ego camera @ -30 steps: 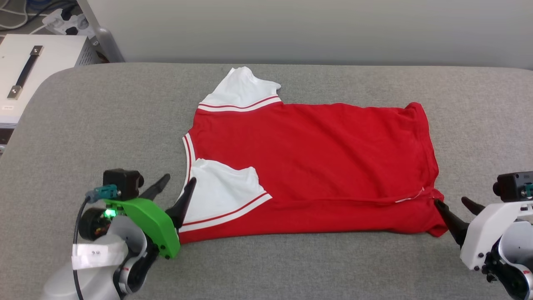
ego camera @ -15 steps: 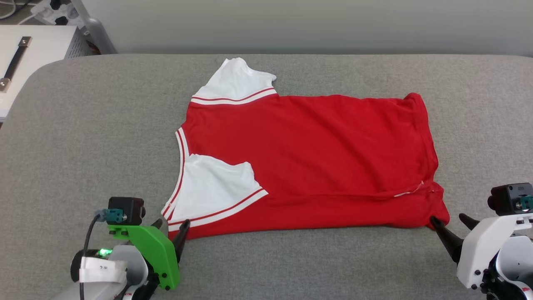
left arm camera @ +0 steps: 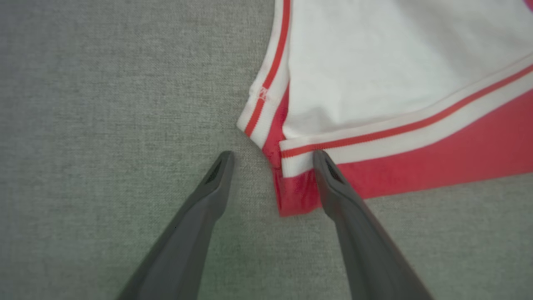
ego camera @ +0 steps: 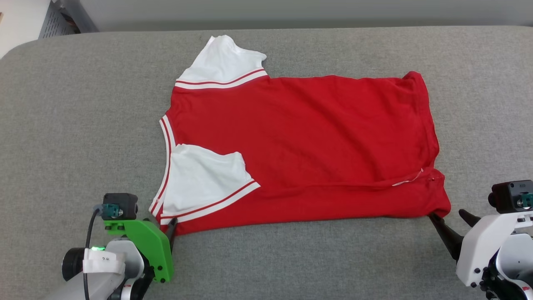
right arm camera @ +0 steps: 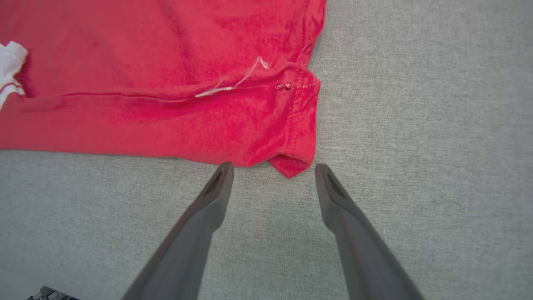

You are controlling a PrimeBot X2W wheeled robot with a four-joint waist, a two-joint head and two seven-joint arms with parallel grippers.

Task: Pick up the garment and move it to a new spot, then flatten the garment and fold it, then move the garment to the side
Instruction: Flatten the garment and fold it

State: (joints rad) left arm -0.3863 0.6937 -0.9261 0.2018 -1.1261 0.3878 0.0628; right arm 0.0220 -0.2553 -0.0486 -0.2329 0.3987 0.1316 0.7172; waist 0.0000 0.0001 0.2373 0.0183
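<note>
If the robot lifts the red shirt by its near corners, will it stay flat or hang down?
The garment would probably hang limp: thin cloth, creased, one sleeve folded over. Likely light. It may drag on the woven grey surface.

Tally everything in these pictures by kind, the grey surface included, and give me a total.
garment: 1
pincers: 2, the left pincer and the right pincer, both open
grey padded surface: 1
Total: 4
</note>
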